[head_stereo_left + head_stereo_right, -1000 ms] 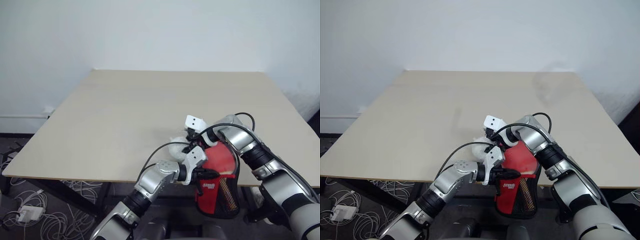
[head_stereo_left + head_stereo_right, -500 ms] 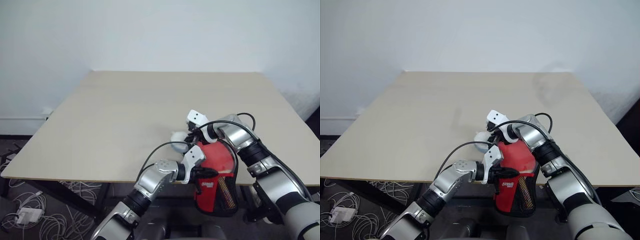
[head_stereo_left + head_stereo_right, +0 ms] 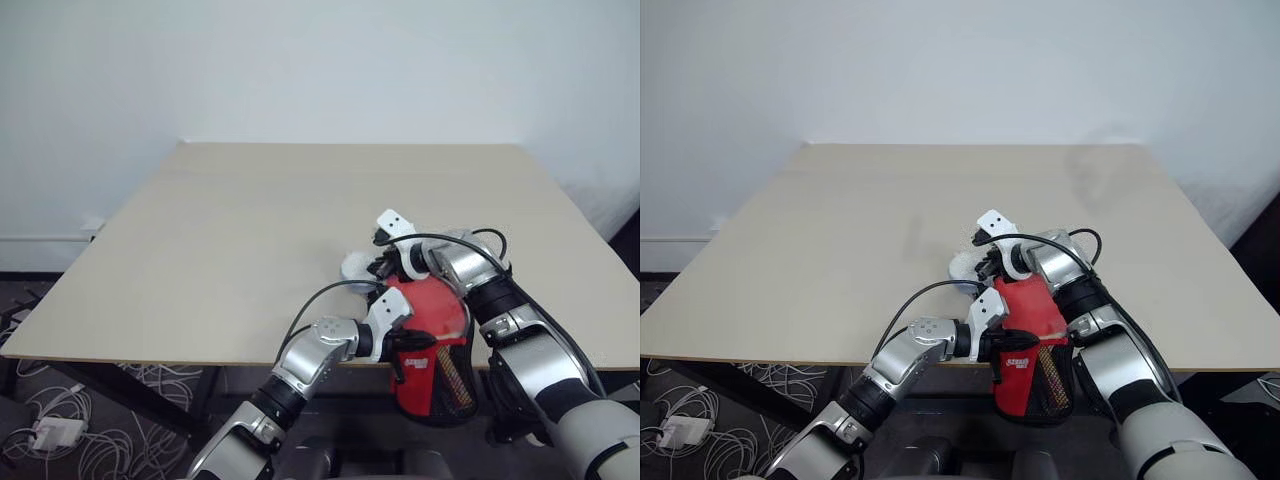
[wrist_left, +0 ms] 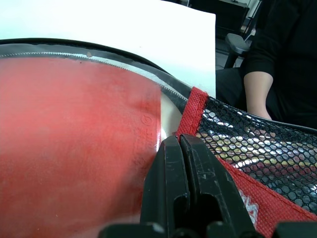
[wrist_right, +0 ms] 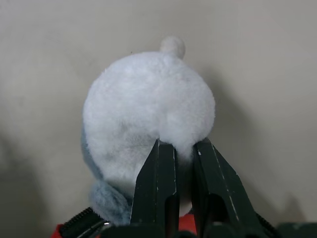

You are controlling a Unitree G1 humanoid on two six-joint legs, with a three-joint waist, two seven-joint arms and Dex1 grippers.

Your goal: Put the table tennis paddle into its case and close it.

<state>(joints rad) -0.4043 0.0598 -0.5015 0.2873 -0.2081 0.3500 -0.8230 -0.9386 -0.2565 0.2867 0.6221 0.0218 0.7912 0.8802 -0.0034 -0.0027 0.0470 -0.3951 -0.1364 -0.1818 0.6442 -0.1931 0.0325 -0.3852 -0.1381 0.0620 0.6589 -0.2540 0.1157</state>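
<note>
We see: fuzzy white ball (image 5: 148,129) on beige tabletop (image 3: 250,240) | cables (image 3: 60,420) on floor | person's arm (image 4: 257,94) nearby

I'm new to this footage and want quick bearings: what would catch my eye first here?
The red case stands out, hanging over the near edge of the pale table, with the left end effector shut on its clear panel, the red paddle showing behind it. Just beyond lies a white fuzzy ball, attached to the case, with the right end effector shut on its fluff.
</note>
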